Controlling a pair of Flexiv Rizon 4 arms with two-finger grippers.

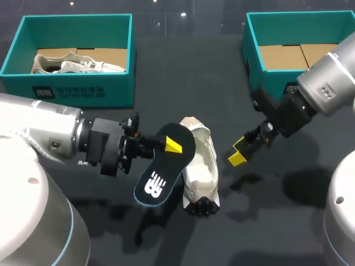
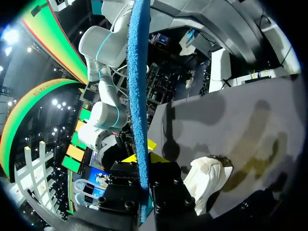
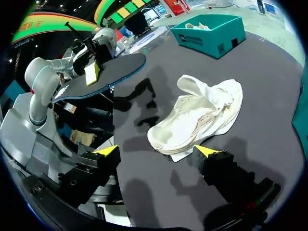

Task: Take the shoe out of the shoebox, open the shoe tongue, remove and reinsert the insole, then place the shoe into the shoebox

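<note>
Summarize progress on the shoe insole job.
Done: shoe lies out on the table, tongue pulled open, insole out of it. In hand: left gripper is shut on the insole, holding it over the shoe; right gripper is open beside the shoe. Left: reinsert the insole, then put the shoe into a shoebox; the right one is empty.
</note>
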